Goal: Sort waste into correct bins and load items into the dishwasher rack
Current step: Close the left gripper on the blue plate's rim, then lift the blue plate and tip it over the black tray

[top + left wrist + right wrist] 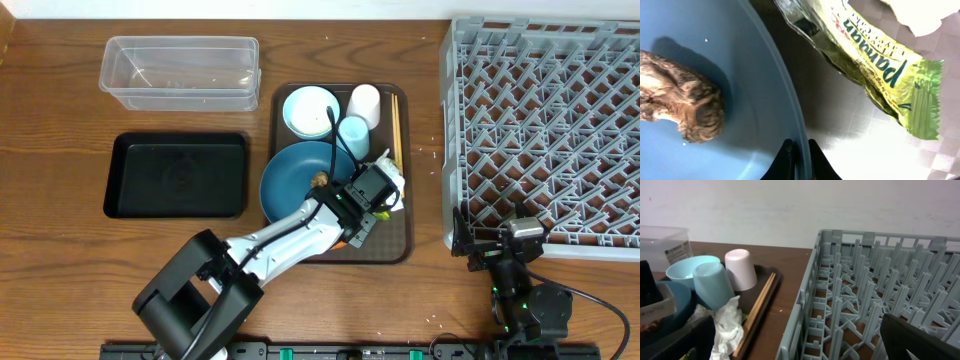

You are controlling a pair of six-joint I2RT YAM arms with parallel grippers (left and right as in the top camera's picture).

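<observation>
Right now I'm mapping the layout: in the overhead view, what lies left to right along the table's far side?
Clear plastic tub, small light blue bowl, white cup, wooden chopsticks, grey dishwasher rack.

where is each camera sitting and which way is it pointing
Overhead: fixed above the table, looking straight down on clear tub, black tray, serving tray and rack; left arm and right arm show.
Left wrist: on the left arm, looking down at the dark blue dish, brown lump and wrapper; its fingertips pinch the dish rim.
Right wrist: low at the table's near right, facing the far wall past the rack, white cup and chopsticks; its open fingers show.
Shared: overhead and right wrist both show rack, cup, chopsticks.
</observation>
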